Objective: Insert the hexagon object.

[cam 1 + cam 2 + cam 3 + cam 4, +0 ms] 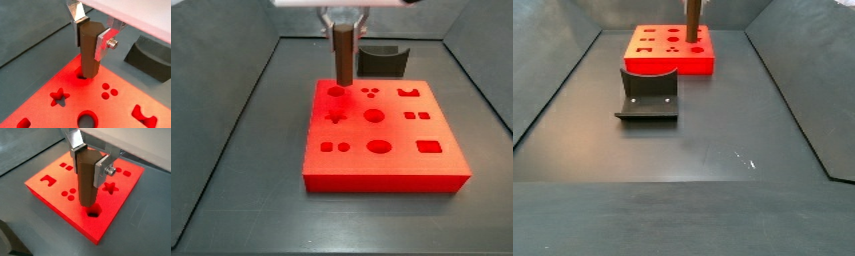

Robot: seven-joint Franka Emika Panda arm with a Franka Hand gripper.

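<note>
While my claw grips the brown peg upright, its tip hangs at the matching hole in the red block, not yet lined up for insertion.

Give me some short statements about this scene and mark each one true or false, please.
1. The gripper holds the brown peg upright. True.
2. The peg lies flat on the floor. False: its lower end is at a hole in the red block.
3. The red block has a star-shaped hole. True.
4. The dark curved holder sits on top of the red block. False: it stands on the floor, apart from the block.
5. The peg's lower end is at a corner hole. True.
</note>
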